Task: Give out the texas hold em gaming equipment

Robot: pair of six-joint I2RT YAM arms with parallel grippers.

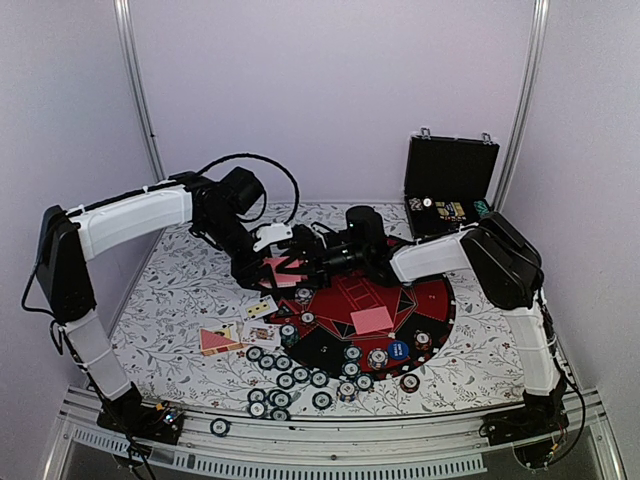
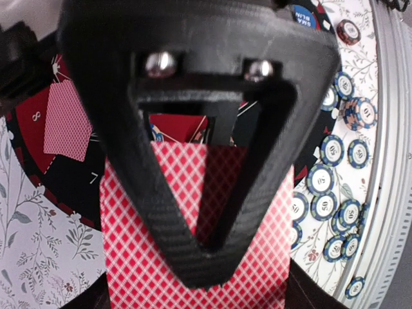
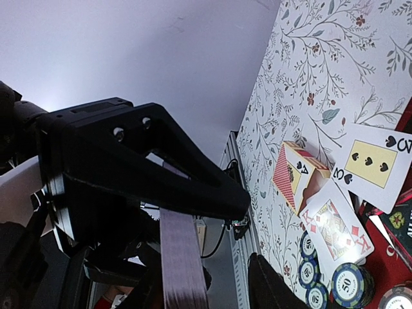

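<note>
On the flower-printed table (image 1: 170, 320), against plain pale walls, a deck of red-backed cards (image 2: 138, 257) is held over the round mat's (image 1: 435, 300) edge by the left gripper (image 2: 199, 261), which is clamped on its opposite side edges. The right gripper (image 3: 225, 244) is set part open about the deck's edge; no grip can be made out. The cards are judged thin, slick and bendy, best pinched singly at a free end. Chips (image 1: 290, 380) are scattered nearer the front.
</note>
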